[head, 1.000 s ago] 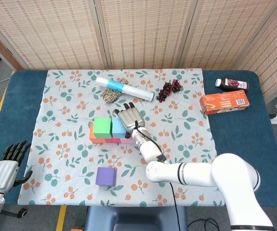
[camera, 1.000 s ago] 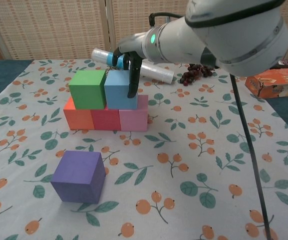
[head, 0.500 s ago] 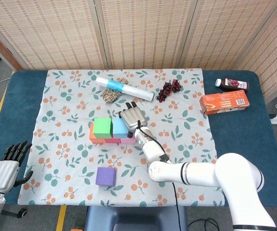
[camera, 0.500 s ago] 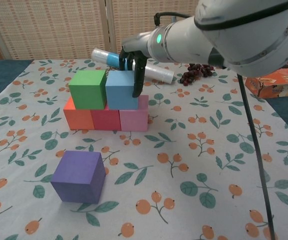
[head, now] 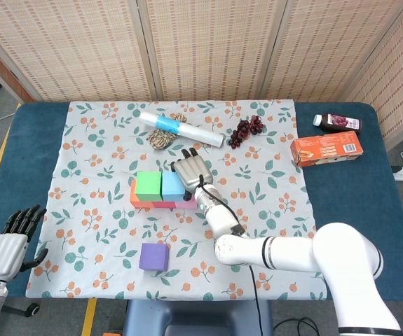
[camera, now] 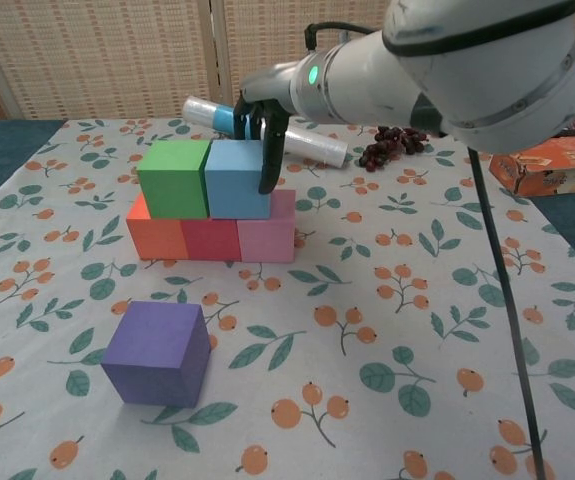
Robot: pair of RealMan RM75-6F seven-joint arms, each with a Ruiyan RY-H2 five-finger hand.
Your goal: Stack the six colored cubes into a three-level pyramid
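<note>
Right hand [camera: 263, 130] has pushed the blue cube [camera: 237, 180] left since half a second ago: the slit between it and the green cube [camera: 172, 179] is gone, and the two now sit touching on the second level. Its fingers [camera: 268, 160] hang down against the blue cube's right face; cannot tell whether it is gripping or only pressing. Bottom row unchanged: orange cube [camera: 157, 236], red cube [camera: 212, 239], pink cube [camera: 267, 238], side by side and touching. Purple cube [camera: 158, 352] has not moved, alone on the flowered cloth [camera: 387, 300] near the front edge, well apart from the stack. Left hand [head: 8, 241] stays low by the table's front left corner, fingers spread, holding nothing.
</note>
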